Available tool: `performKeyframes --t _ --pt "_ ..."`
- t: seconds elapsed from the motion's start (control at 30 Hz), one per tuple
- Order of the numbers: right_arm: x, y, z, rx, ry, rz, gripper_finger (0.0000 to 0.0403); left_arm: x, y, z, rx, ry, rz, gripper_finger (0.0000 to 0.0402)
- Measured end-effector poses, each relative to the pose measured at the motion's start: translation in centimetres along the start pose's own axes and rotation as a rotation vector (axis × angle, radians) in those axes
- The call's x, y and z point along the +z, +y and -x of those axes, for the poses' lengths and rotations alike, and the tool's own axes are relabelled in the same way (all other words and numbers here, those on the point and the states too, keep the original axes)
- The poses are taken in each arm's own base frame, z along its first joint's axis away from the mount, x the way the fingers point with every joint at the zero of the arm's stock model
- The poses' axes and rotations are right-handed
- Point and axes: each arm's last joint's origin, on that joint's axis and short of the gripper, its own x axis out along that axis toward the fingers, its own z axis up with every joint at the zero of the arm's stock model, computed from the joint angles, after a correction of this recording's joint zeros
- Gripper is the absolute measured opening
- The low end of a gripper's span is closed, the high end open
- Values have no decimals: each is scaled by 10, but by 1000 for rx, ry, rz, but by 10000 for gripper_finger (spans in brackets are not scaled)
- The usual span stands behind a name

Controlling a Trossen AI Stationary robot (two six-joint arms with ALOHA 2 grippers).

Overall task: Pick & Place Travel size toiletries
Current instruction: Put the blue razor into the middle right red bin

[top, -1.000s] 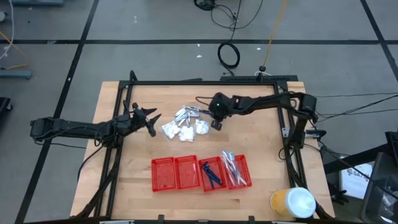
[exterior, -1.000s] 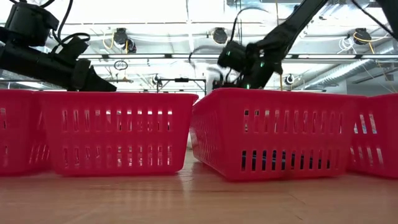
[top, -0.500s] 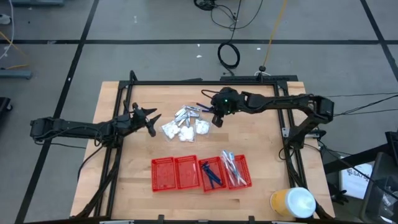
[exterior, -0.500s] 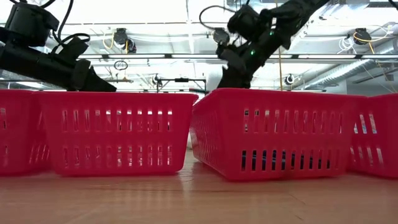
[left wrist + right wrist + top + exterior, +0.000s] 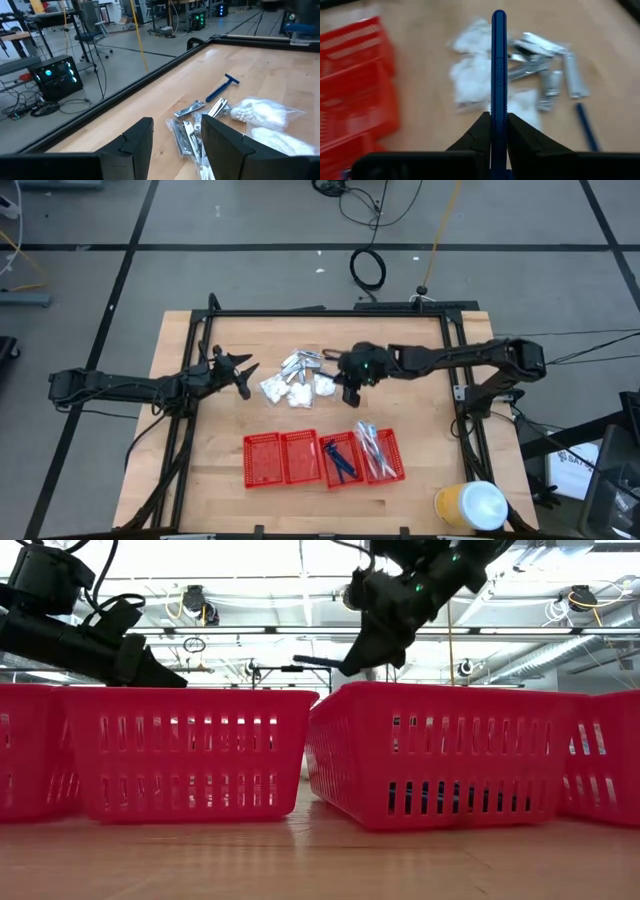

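While my left claw (image 5: 243,370) hangs spread and idle beside the pile, my right claw (image 5: 346,383) has swung from over the far side of the heap to a spot just past its near right corner, and it has risen in the low view too. It is pinching a dark blue stick (image 5: 498,75) by its handle, the stick poking straight out ahead of my fingertips (image 5: 476,131). I take that to mean the pick is done and the carry has begun (the lift looks clean, nothing dangling with it). On the worktop (image 5: 420,420) the rest wait: white packets (image 5: 272,388), metal nail clippers and one more blue stick (image 5: 222,87) lying at the pile's far edge. Four red baskets (image 5: 262,458) stand in a row near the front edge; the third basket (image 5: 338,457) already holds blue sticks, the fourth pale wrapped ones, the two on the left look bare. My likely path runs from the pile toward that third basket, and the boards between are open. The basket walls are the edges to mind, so I should come in from above. The black frame (image 5: 455,345) lies well off to my right, and my left arm is well apart.
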Motion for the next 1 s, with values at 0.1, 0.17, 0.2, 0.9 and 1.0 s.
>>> performKeyframes --t 0.1,0.17,0.2,0.9,1.0 --pt "-4 21 -1 45 11 -9 29 0 0 0 0 0 7 166" --pt "-7 37 0 63 17 -16 32 0 0 0 0 0 7 166" --pt "-9 45 0 66 17 -16 32 0 0 0 0 0 8 166" --pt "-62 172 33 39 -61 -170 31 -1 0 0 1 6 237 166" --pt "-70 187 31 15 -118 -214 29 -1 0 0 2 6 235 166"
